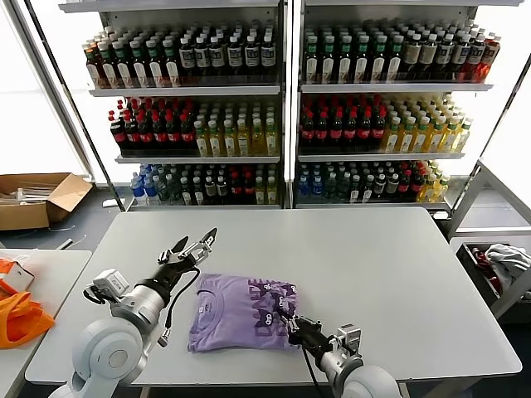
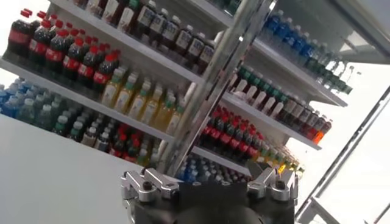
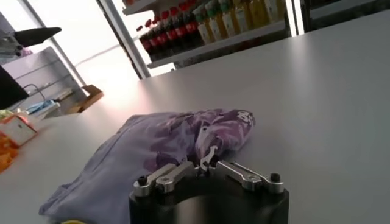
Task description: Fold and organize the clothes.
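A lavender T-shirt [image 1: 236,313] with a dark purple print lies folded on the grey table [image 1: 382,274], near the front edge. It also shows in the right wrist view [image 3: 152,146]. My right gripper [image 1: 292,322] is low at the shirt's right edge, and its fingers [image 3: 207,159] are shut together on the fabric there. My left gripper [image 1: 193,245] is open and empty. It is raised above the table just beyond the shirt's far left corner and points towards the shelves.
Shelves of drink bottles [image 1: 282,108] stand behind the table. A side table at the left carries an orange bag [image 1: 21,315]. A cardboard box [image 1: 37,199] is on the floor at the far left. A grey-white cloth bundle [image 1: 508,259] lies in a rack at the right.
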### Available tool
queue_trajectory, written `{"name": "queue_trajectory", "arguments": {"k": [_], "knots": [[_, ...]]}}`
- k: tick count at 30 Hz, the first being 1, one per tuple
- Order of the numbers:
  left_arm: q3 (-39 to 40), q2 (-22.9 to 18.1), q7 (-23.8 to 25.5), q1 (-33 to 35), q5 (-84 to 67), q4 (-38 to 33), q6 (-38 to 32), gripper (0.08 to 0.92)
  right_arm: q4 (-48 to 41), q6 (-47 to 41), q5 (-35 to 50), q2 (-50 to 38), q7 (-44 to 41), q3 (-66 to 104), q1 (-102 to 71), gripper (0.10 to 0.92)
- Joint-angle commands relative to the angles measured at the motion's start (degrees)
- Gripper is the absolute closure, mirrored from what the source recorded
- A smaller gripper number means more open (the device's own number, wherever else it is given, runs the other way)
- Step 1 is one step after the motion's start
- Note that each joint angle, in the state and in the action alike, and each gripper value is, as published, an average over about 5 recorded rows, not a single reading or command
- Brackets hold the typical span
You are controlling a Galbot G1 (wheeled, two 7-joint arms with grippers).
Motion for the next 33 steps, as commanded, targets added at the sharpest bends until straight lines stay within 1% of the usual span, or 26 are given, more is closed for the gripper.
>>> {"name": "queue_trajectory", "arguments": {"k": [1,8,13,15,19,23,28,31,33], "knots": [[-2.1,-0.1,-0.4,1.1,-0.1,-0.9,0.0,0.177,2.2,-0.4,-1.1,-6.1,-4.0,11.1,-4.7,0.883],[-1.8,-0.9,-1.0,1.7,0.2,-1.7,0.0,0.177,0.0,-0.9,-3.2,-9.3,-5.4,16.8,-6.3,0.883],[-1.7,-1.2,-1.2,1.5,0.4,-1.8,-0.1,0.177,-0.2,0.2,-6.7,-8.6,-4.8,17.0,-5.3,0.882],[-1.6,-1.4,-1.3,1.6,0.5,-2.0,-0.1,0.177,-0.4,0.8,-7.6,-8.3,-4.5,17.6,-4.9,0.867],[-1.4,-1.6,-1.3,2.2,0.5,-2.4,-0.2,0.177,-1.1,3.0,-9.7,-8.7,-4.4,19.0,-3.7,0.774],[-1.1,-1.9,-1.2,2.4,0.6,-2.2,-0.3,0.177,-1.9,2.7,-10.1,-8.6,-4.0,18.2,-0.8,0.653],[-1.3,-1.8,-0.9,2.8,0.9,-3.1,-0.3,0.177,3.4,1.3,-11.0,-7.5,-3.4,21.5,-3.3,0.514],[-2.5,-1.7,-0.1,4.1,1.2,-3.6,-0.3,0.177,6.9,2.9,-11.8,-6.3,-2.1,23.8,-5.1,0.428],[-3.7,-1.6,1.1,5.1,2.1,-3.7,-0.4,0.177,8.7,5.2,-13.1,-5.5,-1.1,22.0,-4.3,0.367]]}}
